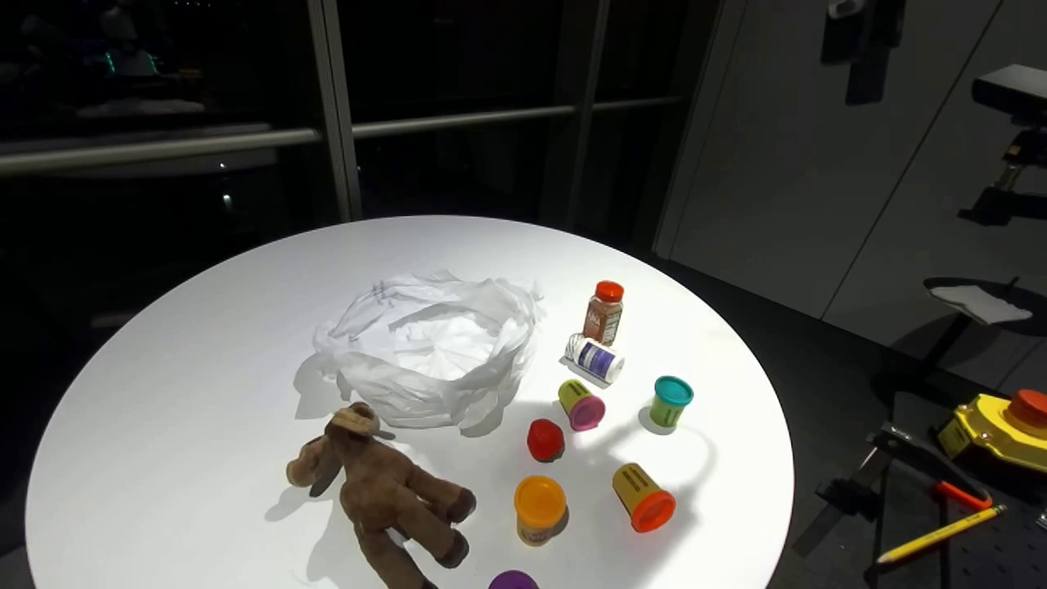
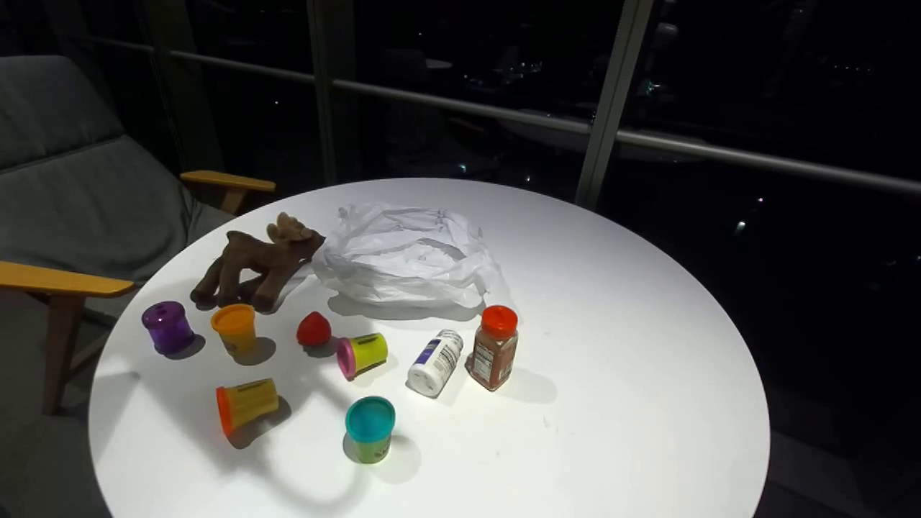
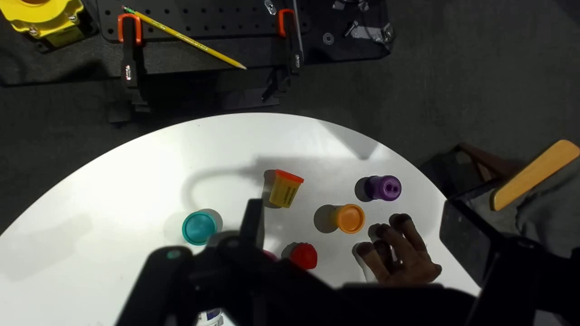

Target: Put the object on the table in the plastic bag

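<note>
On the white round table [image 2: 611, 403], the plastic bag [image 1: 442, 352] lies spread with its mouth upward, seen in both exterior views. Which object the task means, I cannot tell. A brown plush animal [image 1: 384, 491] touches or nearly touches the bag's near side. Among the small items are a red piece [image 3: 304, 256], an orange tub [image 3: 350, 218], a purple container [image 3: 385, 188] and a teal-lidded tub [image 3: 199, 227]. My gripper [image 3: 355, 215] hovers high above them in the wrist view, fingers wide apart, holding nothing. Its body hides the bag there.
An upright red-capped jar [image 2: 494, 349] stands beside a white bottle [image 2: 435, 363] on its side. Two more tubs lie tipped, a pink-lidded one [image 2: 362, 355] and an orange-lidded one [image 2: 247, 405]. A grey chair [image 2: 72, 180] flanks the table. Some dark hardware [image 1: 863, 57] hangs at top right.
</note>
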`<action>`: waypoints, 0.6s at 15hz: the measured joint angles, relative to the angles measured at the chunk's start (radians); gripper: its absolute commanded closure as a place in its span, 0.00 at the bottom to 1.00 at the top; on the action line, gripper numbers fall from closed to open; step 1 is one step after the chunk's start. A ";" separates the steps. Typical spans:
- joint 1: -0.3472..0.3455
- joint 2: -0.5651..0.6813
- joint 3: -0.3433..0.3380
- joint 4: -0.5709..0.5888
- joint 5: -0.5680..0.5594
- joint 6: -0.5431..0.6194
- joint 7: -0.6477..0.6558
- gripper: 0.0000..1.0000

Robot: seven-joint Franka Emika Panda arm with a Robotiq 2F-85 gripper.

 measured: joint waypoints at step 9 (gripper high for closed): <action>-0.045 0.254 0.002 0.051 0.000 0.266 -0.006 0.00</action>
